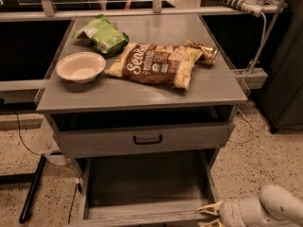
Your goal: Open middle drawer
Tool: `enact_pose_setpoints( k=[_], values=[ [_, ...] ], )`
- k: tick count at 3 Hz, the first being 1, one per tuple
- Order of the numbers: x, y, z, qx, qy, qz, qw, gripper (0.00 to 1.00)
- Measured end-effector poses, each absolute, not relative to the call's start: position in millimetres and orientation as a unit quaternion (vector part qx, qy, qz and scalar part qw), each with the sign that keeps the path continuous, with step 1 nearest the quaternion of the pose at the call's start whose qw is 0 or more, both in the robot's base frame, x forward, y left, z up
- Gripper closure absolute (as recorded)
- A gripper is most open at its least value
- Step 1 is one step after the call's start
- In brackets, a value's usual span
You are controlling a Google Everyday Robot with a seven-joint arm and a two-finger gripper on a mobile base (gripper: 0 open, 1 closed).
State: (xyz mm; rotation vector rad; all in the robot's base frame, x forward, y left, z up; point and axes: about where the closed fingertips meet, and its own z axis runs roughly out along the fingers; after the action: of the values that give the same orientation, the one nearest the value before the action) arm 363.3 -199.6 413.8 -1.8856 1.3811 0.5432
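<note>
As it stands: middle drawer (142,188) pulled out; gripper (208,214) at its front right corner.
Jaws: shut.
Risk: a careless withdrawal could knock it shut.

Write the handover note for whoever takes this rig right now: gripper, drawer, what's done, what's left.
Gripper: low at the bottom right of the camera view, at the front right corner of the middle drawer.
Middle drawer: pulled well out and bare inside. Its front lies at the picture's lower edge, with the handle out of view.
Top drawer: just above, with nothing on its handle.
Done: the middle drawer looks mostly open.
Left: probably pulling the drawer out a little further, then letting go and drawing the arm clear without bumping the drawer.
</note>
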Motion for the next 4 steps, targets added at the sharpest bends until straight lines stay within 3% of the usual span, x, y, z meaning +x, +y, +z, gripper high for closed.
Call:
enact_pose_setpoints(
  k=[4],
  values=[
    [316,-203,412,-0.734,0.528,0.231,0.359,1.0]
  ],
)
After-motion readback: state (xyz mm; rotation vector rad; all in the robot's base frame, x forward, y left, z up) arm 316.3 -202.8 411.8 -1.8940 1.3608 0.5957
